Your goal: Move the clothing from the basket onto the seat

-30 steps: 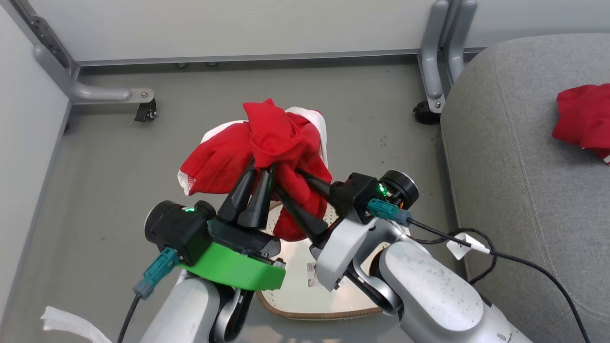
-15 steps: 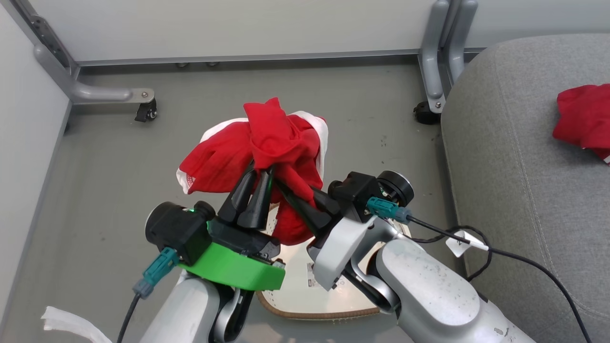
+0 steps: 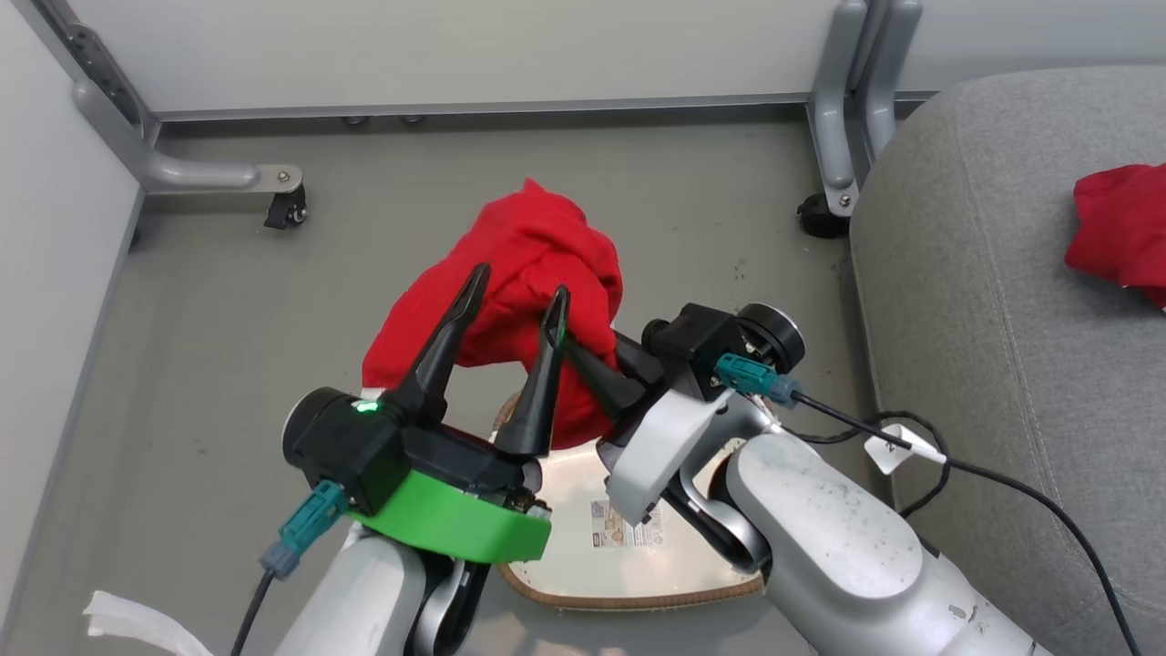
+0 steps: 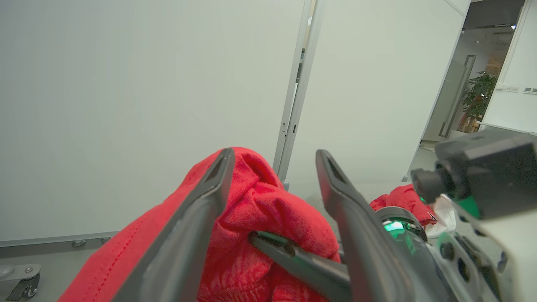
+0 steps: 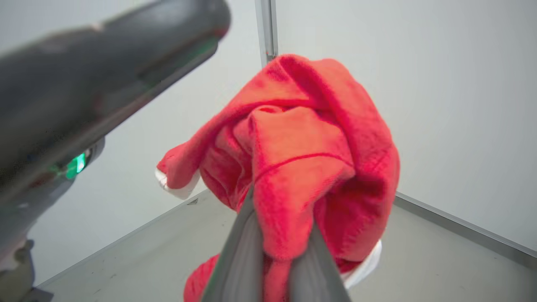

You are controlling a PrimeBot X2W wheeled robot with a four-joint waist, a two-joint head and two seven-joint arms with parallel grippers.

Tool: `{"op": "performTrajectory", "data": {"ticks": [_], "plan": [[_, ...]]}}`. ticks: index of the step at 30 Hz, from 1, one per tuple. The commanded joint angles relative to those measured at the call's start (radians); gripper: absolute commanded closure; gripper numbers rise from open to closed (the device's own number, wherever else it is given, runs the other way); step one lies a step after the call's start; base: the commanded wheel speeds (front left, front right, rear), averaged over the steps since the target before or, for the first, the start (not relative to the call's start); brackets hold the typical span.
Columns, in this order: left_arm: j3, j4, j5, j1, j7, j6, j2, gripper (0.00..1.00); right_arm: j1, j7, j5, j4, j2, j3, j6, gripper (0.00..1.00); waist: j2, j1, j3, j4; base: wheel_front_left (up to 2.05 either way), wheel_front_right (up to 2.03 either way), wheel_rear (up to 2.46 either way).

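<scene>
Just below the head camera, the basket sits on the floor between the two forearms, and the part of its cream bottom that shows is bare but for a label. Above it the left gripper stands spread wide, gripping nothing, though red cloth still leans against one of its fingers. Right beside it the right gripper is clamped tight on a fold of the held garment, which hangs bunched in the air over the basket's far end. Farther to the right lies the seat, and on its far side rests the second garment, already delivered. The risk, as I judge it, lies in the single pinch: only one fold is caught, so the loose bulk could slide out during the swing toward the seat and land on the floor between basket and cushion. The cloth could also drag across the left gripper's open fingers and snag there if that arm does not clear away first, and a trailing hem might catch the basket's rim. Counted: two garments, one basket, one seat, two grippers.
</scene>
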Motion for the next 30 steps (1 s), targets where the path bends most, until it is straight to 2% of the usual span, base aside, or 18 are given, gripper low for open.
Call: {"op": "performTrajectory", "data": {"ticks": [1,17,30], "plan": [[-0.002,0.002,0.005,0.013,0.006,-0.005,0.014,0.00,-0.009,-0.010,-0.008,0.007,-0.001,-0.005,0.000,1.00,0.0000,-0.0001,-0.002,0.001,0.00,0.00,0.00],[-0.091,0.012,0.047,0.113,0.104,-0.018,0.107,0.00,0.020,-0.041,0.003,0.095,-0.001,-0.017,0.000,1.00,0.0000,-0.0001,-0.023,0.004,0.00,0.00,0.00],[-0.114,0.017,0.056,0.110,0.128,-0.015,0.138,0.00,0.029,-0.065,0.007,0.139,-0.001,-0.025,0.000,1.00,0.0000,-0.0001,-0.007,-0.025,0.00,0.00,0.00]]}}
